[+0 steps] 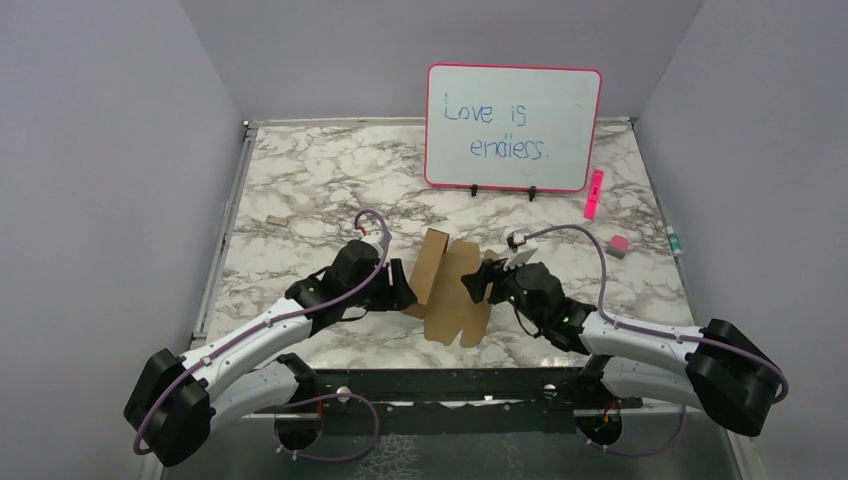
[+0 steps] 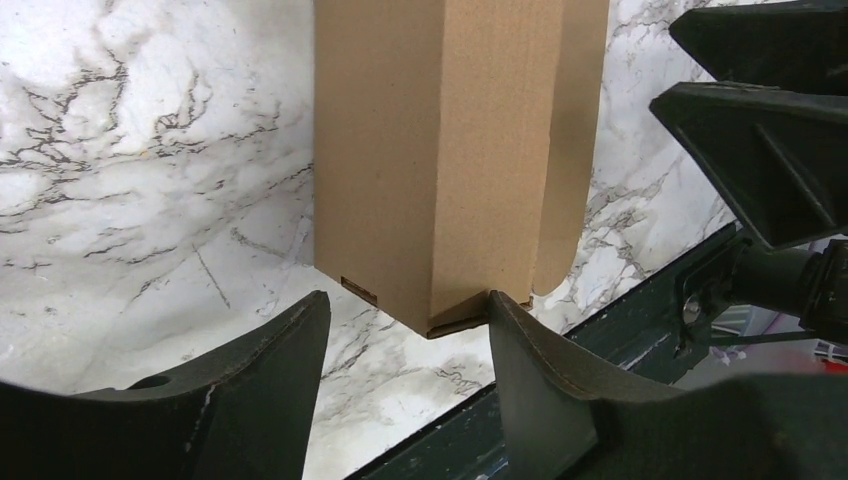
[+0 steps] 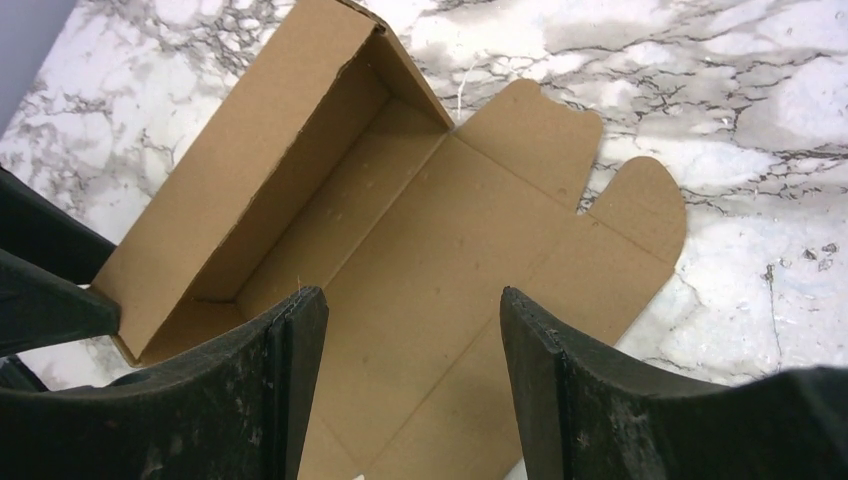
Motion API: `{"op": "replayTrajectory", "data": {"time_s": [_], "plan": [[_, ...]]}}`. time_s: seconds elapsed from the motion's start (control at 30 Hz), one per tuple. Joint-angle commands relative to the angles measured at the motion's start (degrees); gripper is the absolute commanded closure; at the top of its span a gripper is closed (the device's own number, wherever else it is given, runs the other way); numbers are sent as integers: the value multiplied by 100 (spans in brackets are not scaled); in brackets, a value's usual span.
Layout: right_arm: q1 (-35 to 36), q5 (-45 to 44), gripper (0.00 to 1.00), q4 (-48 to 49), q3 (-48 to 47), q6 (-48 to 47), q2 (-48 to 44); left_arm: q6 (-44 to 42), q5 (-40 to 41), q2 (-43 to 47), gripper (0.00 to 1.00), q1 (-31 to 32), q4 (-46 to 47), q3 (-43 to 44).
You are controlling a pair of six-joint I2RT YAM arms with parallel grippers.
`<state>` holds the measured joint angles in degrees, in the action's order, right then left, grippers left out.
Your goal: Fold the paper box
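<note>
The paper box (image 1: 455,285) is plain brown cardboard, half folded, lying between the two arms at the table's near middle. Its left side wall stands up and its lid panel with rounded flaps lies flat toward the right. In the left wrist view the box's outer wall (image 2: 430,150) fills the top centre. My left gripper (image 2: 408,305) is open just outside that wall; its right fingertip (image 2: 505,320) meets the box's near corner. In the right wrist view the box's inside (image 3: 400,230) lies open below. My right gripper (image 3: 410,300) is open and empty above the flat panel.
A whiteboard (image 1: 513,127) reading "Love is endless." stands at the back. A pink marker (image 1: 594,193) and a small eraser (image 1: 616,245) lie at the right. A tiny cardboard scrap (image 1: 276,220) lies at the left. The table's dark front rail (image 1: 440,385) runs just in front of the box.
</note>
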<state>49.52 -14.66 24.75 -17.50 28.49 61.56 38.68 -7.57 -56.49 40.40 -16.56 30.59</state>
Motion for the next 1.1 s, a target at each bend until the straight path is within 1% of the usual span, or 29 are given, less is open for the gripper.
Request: {"op": "replayTrajectory", "data": {"time_s": [0.0,0.07,0.17,0.33,0.53,0.63,0.77,0.93,1.07], "plan": [[12,18,31,-86,-61,46,146,9,303,-98,40,125,-412,-113],[9,16,31,-204,-122,64,151,3,353,9,39,125,-518,25],[14,-38,30,-494,-259,139,143,-20,560,169,32,121,-718,341],[14,-208,26,-1021,-482,276,203,-170,841,113,28,123,-1001,949],[13,-400,21,-1475,-570,697,361,-470,787,-335,22,121,-1005,1346],[14,-500,18,-1513,-517,873,480,-575,819,-563,19,132,-938,1464],[7,-612,18,-1739,-671,912,684,-742,1057,-877,18,151,-896,1660],[11,-675,18,-1617,-578,965,730,-923,1194,-1326,18,218,-837,2033],[6,-827,18,-1778,-670,957,762,-983,1261,-1663,18,300,-737,2247]]}}
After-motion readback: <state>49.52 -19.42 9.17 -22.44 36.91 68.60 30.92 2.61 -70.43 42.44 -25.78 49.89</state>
